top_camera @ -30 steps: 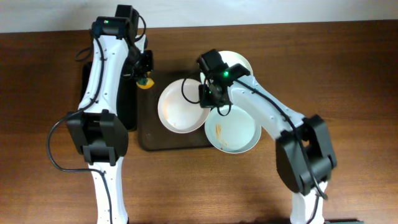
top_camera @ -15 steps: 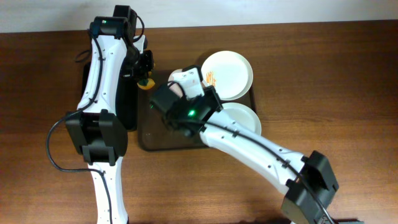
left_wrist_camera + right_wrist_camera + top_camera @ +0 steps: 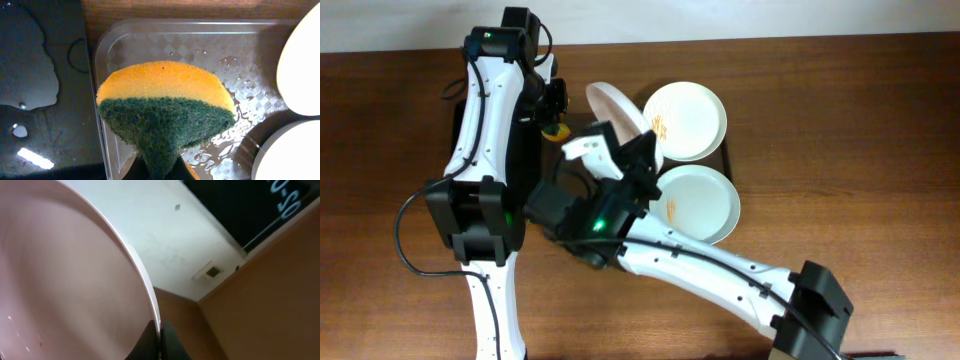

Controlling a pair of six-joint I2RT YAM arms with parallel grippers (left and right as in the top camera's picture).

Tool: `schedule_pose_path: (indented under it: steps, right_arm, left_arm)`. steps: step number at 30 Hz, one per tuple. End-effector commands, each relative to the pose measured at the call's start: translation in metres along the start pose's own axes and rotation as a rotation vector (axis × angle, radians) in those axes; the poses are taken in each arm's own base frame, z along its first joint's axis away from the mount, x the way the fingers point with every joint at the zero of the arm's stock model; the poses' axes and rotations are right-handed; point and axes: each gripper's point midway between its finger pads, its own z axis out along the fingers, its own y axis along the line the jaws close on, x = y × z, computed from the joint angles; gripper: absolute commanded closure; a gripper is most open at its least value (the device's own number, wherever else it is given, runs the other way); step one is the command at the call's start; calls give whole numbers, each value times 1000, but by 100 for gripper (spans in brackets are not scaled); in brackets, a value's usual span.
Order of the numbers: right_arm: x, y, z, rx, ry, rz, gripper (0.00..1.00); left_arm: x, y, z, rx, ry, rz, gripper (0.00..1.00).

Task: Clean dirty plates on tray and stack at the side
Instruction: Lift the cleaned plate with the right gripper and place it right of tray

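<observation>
My right gripper [image 3: 643,152] is raised high above the tray and is shut on the rim of one white plate [image 3: 618,108], which it holds steeply tilted. In the right wrist view that plate [image 3: 60,280] fills the left side, with my right gripper [image 3: 160,341] pinching its edge. Two plates lie on the dark brown tray [image 3: 728,157]: a white one [image 3: 685,120] with orange smears and a pale one [image 3: 698,203] with a smear. My left gripper [image 3: 554,126] hovers over the tray's left corner, shut [image 3: 160,173] on a yellow and green sponge [image 3: 165,100].
A narrower black tray [image 3: 525,170] lies left of the brown tray, under the left arm; its surface [image 3: 40,75] is wet. The brown tray's floor [image 3: 165,42] has water drops. The right arm crosses over the tray's front half.
The right arm has lifted a white plate off the tray, swung it up, and tilted it on edge. The left arm and its sponge have stayed put.
</observation>
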Motion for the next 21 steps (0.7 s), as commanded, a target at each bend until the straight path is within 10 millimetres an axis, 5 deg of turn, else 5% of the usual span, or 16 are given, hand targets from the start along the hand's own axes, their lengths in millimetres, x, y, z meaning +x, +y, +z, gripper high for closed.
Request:
schedule_pose_path:
  steps: [1, 10, 13, 21]
  right_arm:
    - [-19, -24, -11, 60, -58, 72, 96]
    - [-7, -5, -8, -82, 23, 61, 96]
    - [14, 3, -1, -205, 144, 90, 96]
    - [88, -22, 52, -506, 666, 239, 96]
  left_arm:
    - [-5, -6, -4, 19, -26, 31, 99]
    - [-7, -6, -4, 19, -33, 32, 99]
    - [-7, -5, -4, 17, -34, 32, 99]
    - [-7, -5, -4, 15, -32, 32, 99]
